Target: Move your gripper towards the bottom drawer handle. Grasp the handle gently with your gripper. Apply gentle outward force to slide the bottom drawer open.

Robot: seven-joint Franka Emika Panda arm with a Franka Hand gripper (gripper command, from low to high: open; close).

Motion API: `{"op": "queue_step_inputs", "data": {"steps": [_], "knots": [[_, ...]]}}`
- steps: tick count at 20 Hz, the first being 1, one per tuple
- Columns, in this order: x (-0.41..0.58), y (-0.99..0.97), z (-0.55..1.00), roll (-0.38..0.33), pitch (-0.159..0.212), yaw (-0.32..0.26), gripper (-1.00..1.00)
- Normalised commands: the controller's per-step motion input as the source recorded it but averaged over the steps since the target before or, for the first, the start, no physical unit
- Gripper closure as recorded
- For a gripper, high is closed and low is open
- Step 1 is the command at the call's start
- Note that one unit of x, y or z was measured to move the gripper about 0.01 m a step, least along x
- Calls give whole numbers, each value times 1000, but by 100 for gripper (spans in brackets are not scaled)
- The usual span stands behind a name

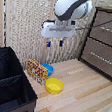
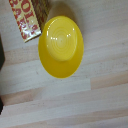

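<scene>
Drawer, bottom, dark brown wood [image 1: 101, 58]: lowest front of the dresser at the exterior view's right; appears fully shut, flush with the fronts above. Handle, thin silver metal bar [image 1: 98, 55]: horizontal across that front, untouched. Upper drawer with matching bar [image 1: 110, 29]: likewise shut.

Gripper, small white boxy hand with two short blue-tipped fingers [image 1: 54, 43]: hangs high over the floor, well apart from the dresser and pointing downward; fingers stand wide apart with nothing between them. Judged not yet started on its approach, since the handle lies off to the side and lower.

Bowl, round yellow plastic [image 1: 54, 85]: on the pale wooden floor [image 1: 82, 95], almost beneath the wrist camera, hence in the upper middle of the wrist view. Bowl, blue [image 1: 47, 69]: just behind it. Box, red and yellow printed cardboard [image 1: 36, 69]: beside both. Case, black fabric, open [image 1: 5, 83]: nearest corner, clear of the reach.
</scene>
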Motion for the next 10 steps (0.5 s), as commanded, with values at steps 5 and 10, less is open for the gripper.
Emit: {"op": "queue_step_inputs", "data": {"steps": [5, 10], "knots": [[-106, -115, 13, -368, -44, 172, -100], [-101, -143, -12, -370, -71, 187, -100]]}}
